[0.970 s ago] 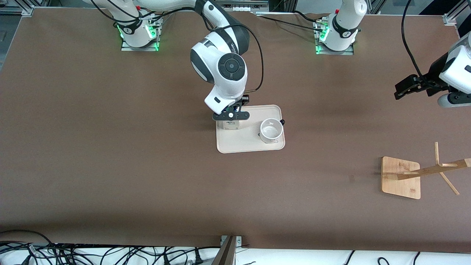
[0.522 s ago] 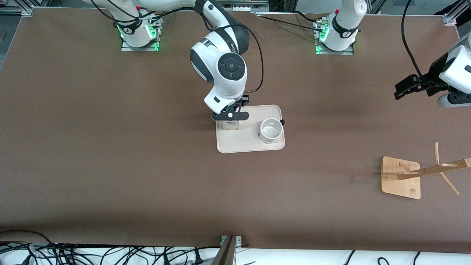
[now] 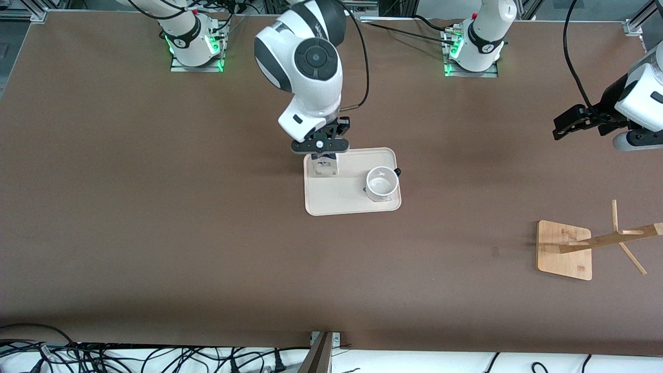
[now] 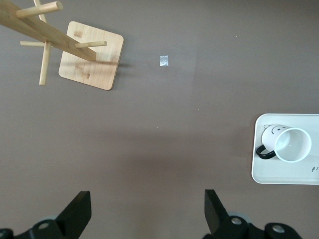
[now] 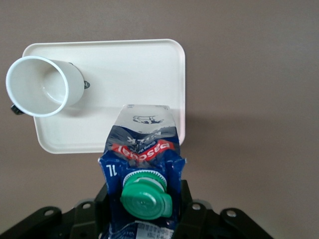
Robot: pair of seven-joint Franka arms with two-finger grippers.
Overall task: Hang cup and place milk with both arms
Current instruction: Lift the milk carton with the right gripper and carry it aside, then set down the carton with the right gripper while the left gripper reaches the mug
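Note:
The milk (image 3: pixel 325 167), a carton with a dark blue top and green cap, is held in my right gripper (image 3: pixel 320 146), lifted over the end of the cream tray (image 3: pixel 352 204) nearest the right arm. In the right wrist view the gripper (image 5: pixel 144 211) is shut on the milk (image 5: pixel 142 144) just below the cap. The cup (image 3: pixel 382 184), white with a dark handle, stands upright on the tray; its smiley face shows in the left wrist view (image 4: pixel 286 144). My left gripper (image 3: pixel 567 124) is open and empty, high over the table at the left arm's end, and it waits (image 4: pixel 148 214).
A wooden cup rack with a square base (image 3: pixel 564 250) and slanting pegs stands toward the left arm's end, nearer the front camera than the tray; it also shows in the left wrist view (image 4: pixel 91 55). Cables lie along the front table edge (image 3: pixel 155 357).
My right gripper has risen with the milk, lifting it off the tray. The cup and the left arm have stayed where they were.

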